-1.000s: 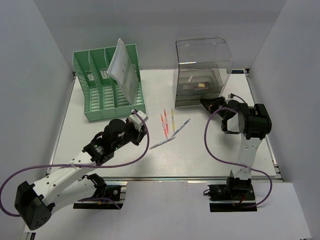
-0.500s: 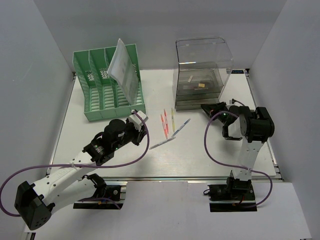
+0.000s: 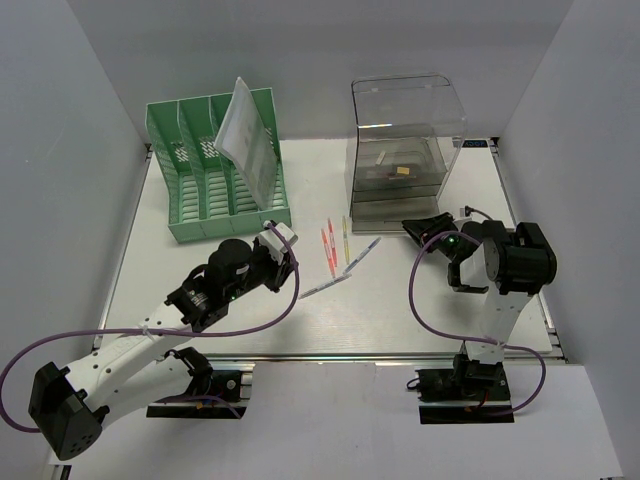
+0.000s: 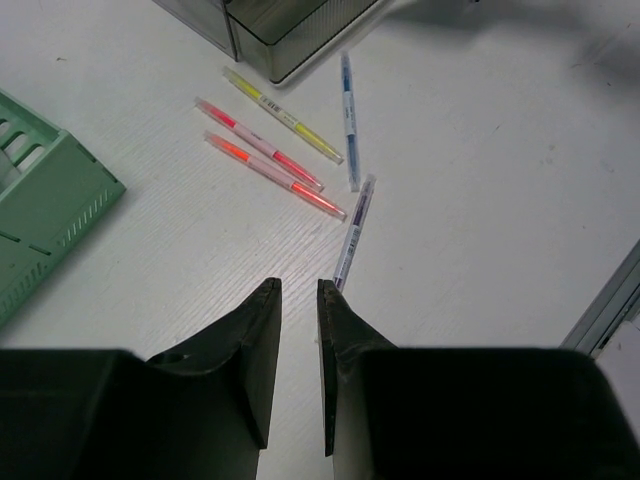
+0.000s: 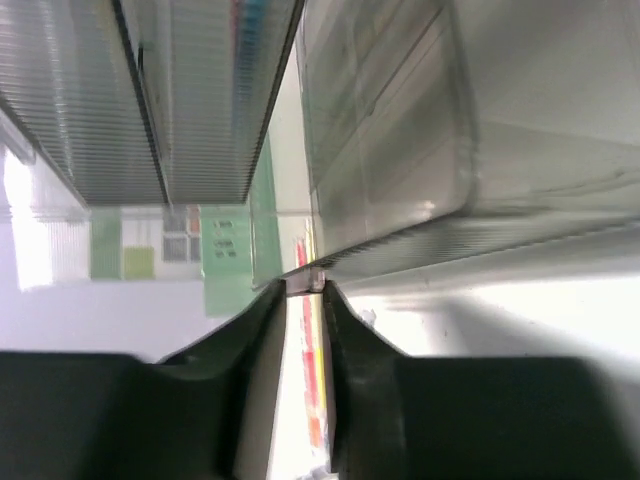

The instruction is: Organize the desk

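Where the white desk (image 3: 400, 310) spans the enclosure floor, the clear drawer box (image 3: 405, 140) stands far right and the green file rack (image 3: 200, 190) far left. The right gripper (image 5: 305, 290) sits just before the box and the left gripper (image 4: 298, 290) near the rack, each with jaws parted narrowly, gripping nothing. Five pens (image 4: 277, 175) lie loose between the arms.

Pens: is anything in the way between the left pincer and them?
No. Only bare desk lies between the left pincer and the nearest pen. The green rack sits off to one side.
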`<state>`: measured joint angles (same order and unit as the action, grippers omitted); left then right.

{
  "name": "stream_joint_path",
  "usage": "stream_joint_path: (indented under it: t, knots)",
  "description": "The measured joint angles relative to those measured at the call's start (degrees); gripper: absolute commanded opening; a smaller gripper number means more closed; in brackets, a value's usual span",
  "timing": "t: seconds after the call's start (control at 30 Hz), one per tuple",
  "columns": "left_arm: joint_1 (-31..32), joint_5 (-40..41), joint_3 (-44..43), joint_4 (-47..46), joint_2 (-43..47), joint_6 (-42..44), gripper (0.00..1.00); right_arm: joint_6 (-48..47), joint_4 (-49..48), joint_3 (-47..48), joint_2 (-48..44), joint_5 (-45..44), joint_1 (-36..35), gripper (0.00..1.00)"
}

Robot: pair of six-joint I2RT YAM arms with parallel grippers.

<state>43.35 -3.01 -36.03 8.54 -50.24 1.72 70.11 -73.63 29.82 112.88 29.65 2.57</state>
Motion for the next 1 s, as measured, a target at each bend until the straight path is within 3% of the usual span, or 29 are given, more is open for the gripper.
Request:
stream_joint_path:
  t: [0.07, 0.23, 0.4, 0.53, 0.67, 0.8, 0.9, 1.0]
  knots:
    - [0.0, -0.1, 0.0, 0.0, 0.0, 0.0, 0.32, -0.9, 0.0, -0.2, -0.2, 0.7, 0.0, 0.41]
    - [0.0, -0.5, 0.1, -0.2, 0.0, 0.0, 0.34, -2.4, 0.1, -0.5, -0.6, 2.3, 0.0, 0.48]
    - [0.0, -1.0, 0.1, -0.4, 0.0, 0.0, 0.38, -5.2, 2.5, -2.6, -4.9, 4.1, 0.7, 0.49]
    - [0.0, -1.4, 0.1, -0.8, 0.0, 0.0, 0.51, -8.7, 7.2, -4.1, -10.7, 6.6, 1.9, 0.49]
    - [0.0, -1.9, 0.3, -1.3, 0.0, 0.0, 0.57, -14.2, 15.0, -4.5, -16.9, 10.8, 2.9, 0.47]
    - [0.0, -3.0, 0.5, -1.3, -0.3, -0.1, 0.63, -23.0, 26.0, -2.1, -20.9, 20.2, 3.4, 0.46]
    - [0.0, -4.4, 0.5, -1.2, -1.0, 0.0, 0.7, -37.1, 41.8, 5.9, -22.5, 29.7, 3.1, 0.46]
    - [0.0, -5.6, 0.5, -1.0, -1.3, 0.0, 0.72, -59.0, 63.4, 17.5, -25.1, 33.7, 1.7, 0.52]
